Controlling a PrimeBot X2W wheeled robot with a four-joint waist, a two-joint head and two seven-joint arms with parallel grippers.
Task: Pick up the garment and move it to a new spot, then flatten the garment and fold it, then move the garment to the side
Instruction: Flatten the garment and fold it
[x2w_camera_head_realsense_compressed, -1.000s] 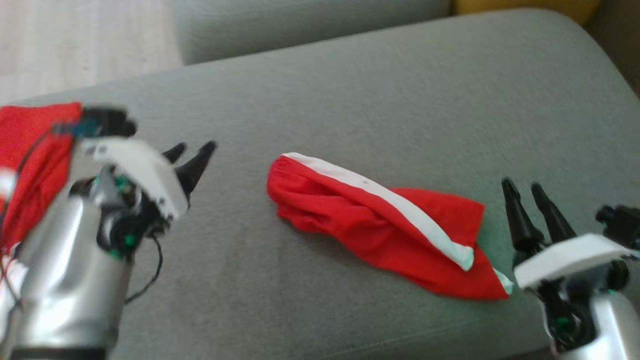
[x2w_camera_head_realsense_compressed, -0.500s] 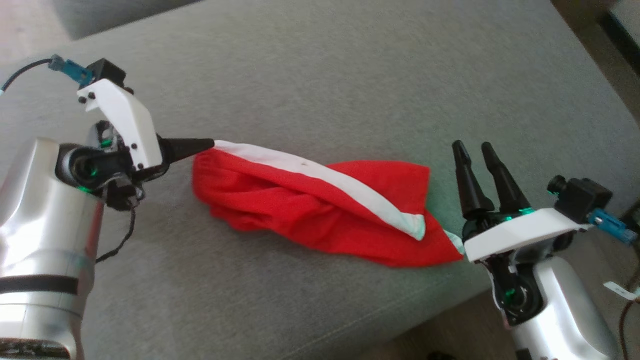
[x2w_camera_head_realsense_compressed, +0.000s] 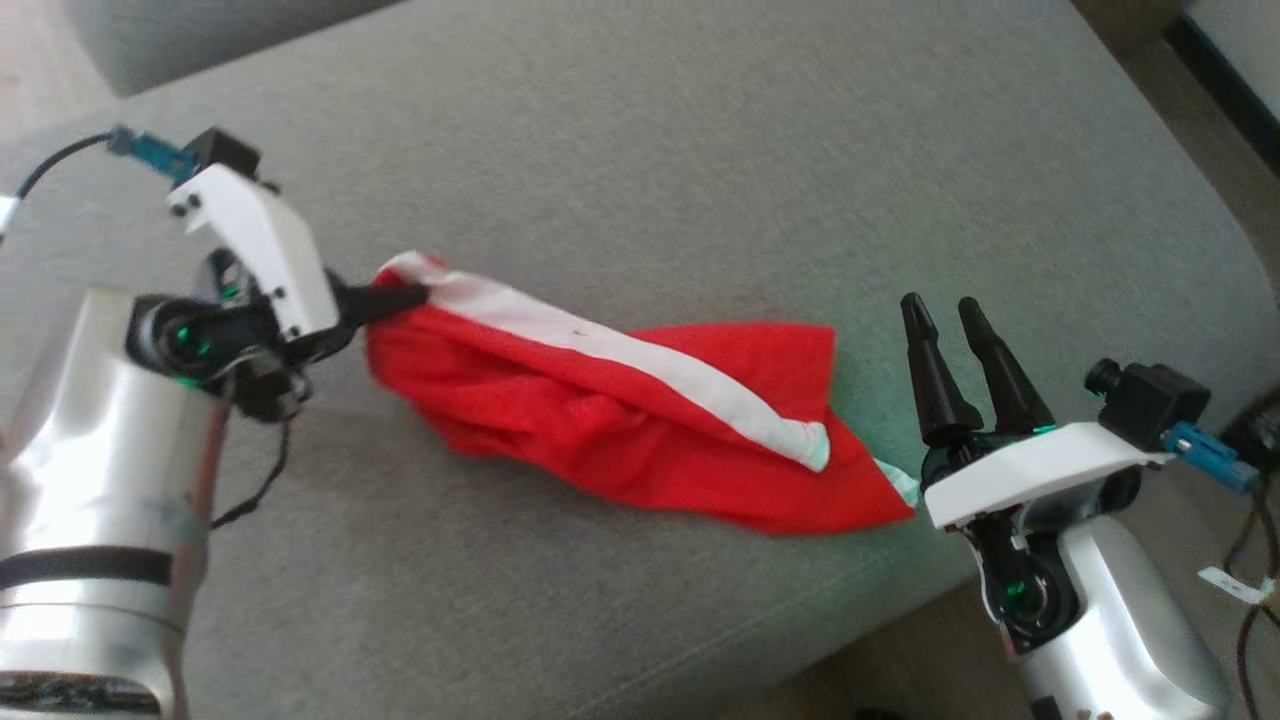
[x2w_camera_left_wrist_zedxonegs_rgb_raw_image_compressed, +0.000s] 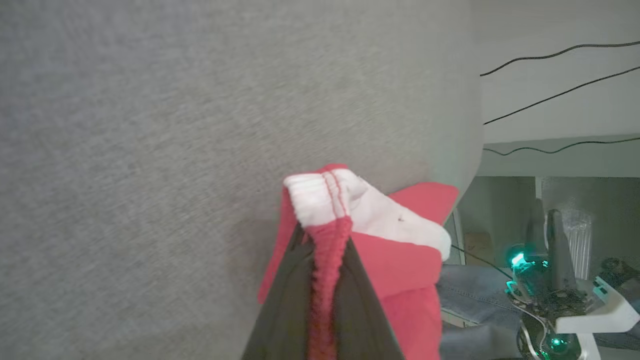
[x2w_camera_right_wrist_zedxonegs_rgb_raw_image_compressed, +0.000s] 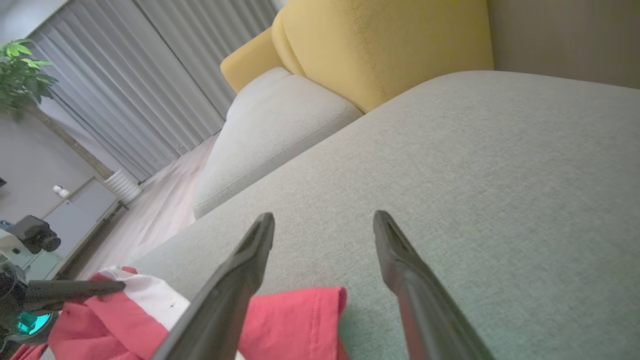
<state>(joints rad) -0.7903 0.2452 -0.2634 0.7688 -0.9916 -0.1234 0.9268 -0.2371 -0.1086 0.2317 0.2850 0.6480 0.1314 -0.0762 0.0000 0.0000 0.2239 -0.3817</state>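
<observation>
The garment (x2w_camera_head_realsense_compressed: 620, 420), red shorts with a white side stripe, lies crumpled across the grey sofa seat (x2w_camera_head_realsense_compressed: 700, 150). My left gripper (x2w_camera_head_realsense_compressed: 415, 295) is shut on the garment's gathered waistband end, at its left. In the left wrist view the red and white fabric (x2w_camera_left_wrist_zedxonegs_rgb_raw_image_compressed: 395, 250) is pinched between the dark fingers (x2w_camera_left_wrist_zedxonegs_rgb_raw_image_compressed: 290, 300), with the waistband bunched above the tips. My right gripper (x2w_camera_head_realsense_compressed: 942, 312) stands open just beyond the garment's right end, not touching it. Seen from the right wrist, the open right gripper (x2w_camera_right_wrist_zedxonegs_rgb_raw_image_compressed: 324, 222) hovers over the seat with the red hem (x2w_camera_right_wrist_zedxonegs_rgb_raw_image_compressed: 290, 320) below it.
The seat's front edge (x2w_camera_head_realsense_compressed: 800, 640) runs along the lower right, with floor beyond it. A yellow cushion (x2w_camera_right_wrist_zedxonegs_rgb_raw_image_compressed: 380, 45) and a second grey cushion (x2w_camera_right_wrist_zedxonegs_rgb_raw_image_compressed: 270, 125) lie at the far side. Cables (x2w_camera_head_realsense_compressed: 1250, 560) hang near my right arm.
My left gripper reached the garment's waistband end and shut on it. The head camera shifted. My right gripper stayed open.
</observation>
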